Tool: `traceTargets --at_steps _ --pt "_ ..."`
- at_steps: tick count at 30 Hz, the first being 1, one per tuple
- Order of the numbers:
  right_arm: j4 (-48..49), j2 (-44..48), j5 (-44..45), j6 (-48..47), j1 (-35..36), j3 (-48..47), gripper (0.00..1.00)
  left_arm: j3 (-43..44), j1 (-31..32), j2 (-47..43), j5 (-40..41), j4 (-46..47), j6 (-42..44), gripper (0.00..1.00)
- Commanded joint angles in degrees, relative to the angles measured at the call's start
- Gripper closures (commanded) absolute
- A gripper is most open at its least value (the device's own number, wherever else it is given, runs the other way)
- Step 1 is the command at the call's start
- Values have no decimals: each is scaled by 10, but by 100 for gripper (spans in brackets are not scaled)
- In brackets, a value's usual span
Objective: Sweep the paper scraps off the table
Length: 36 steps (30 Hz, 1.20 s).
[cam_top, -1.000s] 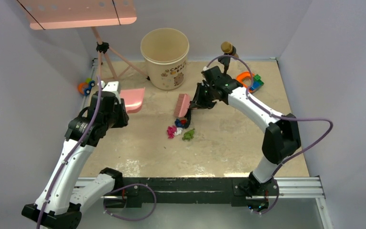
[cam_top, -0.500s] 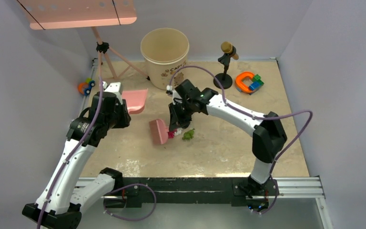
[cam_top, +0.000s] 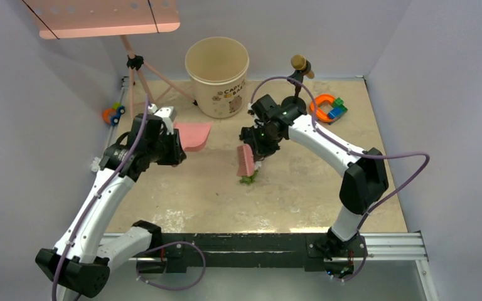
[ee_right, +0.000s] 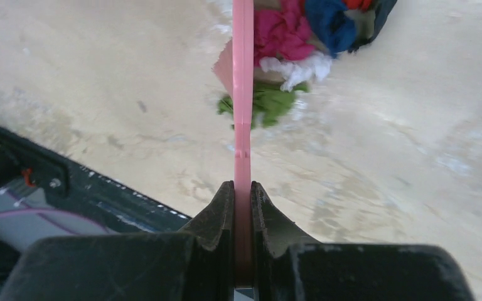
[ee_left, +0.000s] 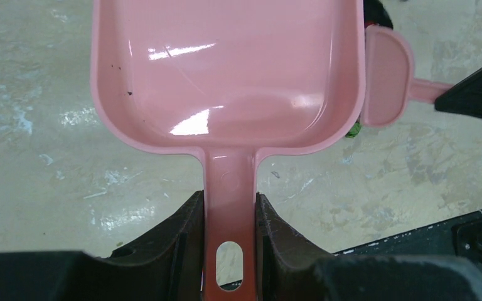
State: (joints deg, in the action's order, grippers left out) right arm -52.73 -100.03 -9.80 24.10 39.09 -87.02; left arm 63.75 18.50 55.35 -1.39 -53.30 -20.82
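Observation:
My left gripper (cam_top: 171,149) is shut on the handle of a pink dustpan (cam_top: 192,134), seen empty in the left wrist view (ee_left: 226,63); the jaws (ee_left: 229,202) clamp the handle from both sides. My right gripper (cam_top: 260,143) is shut on a pink brush (cam_top: 246,160), edge-on in the right wrist view (ee_right: 243,94). The paper scraps lie in a tight pile against the brush: magenta (ee_right: 277,32), blue (ee_right: 326,15), white (ee_right: 292,69) and green (ee_right: 268,103). From above only the green wad (cam_top: 248,179) and part of the white one show on the beige table (cam_top: 301,188). The dustpan is left of the pile, apart from it.
A beige bucket (cam_top: 217,75) stands at the back centre. A toy microphone on a stand (cam_top: 298,68) and orange-blue-green toy blocks (cam_top: 327,106) are at the back right. A small toy (cam_top: 113,114) and a pink tripod (cam_top: 139,78) are at the back left.
The brush swept left and forward across the pile, then came back right, now standing against the scraps. The left arm moved the dustpan right, toward the pile.

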Motion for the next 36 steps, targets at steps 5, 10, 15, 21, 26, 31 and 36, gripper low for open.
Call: traceTargets --at_steps 5,10,15,21,26,31,36 --pt "-64 51 82 -65 -31 -104 100 -4 62 36 11 27 0 100" --pt "-77 56 224 -71 -33 -193 100 -17 96 44 29 23 -17 100" --pt "-61 16 424 -92 -33 -217 100 -37 147 52 55 13 -45 100" --pt "129 18 525 -306 3 -102 100 -68 185 49 61 19 -87 100" --pt "304 9 517 -532 38 -7 100 -104 196 45 39 54 -106 100" --pt "307 -50 500 -638 51 -21 100 -115 207 59 31 66 -115 100" --pt "360 -75 488 -705 59 10 100 -136 210 52 29 83 -120 100"
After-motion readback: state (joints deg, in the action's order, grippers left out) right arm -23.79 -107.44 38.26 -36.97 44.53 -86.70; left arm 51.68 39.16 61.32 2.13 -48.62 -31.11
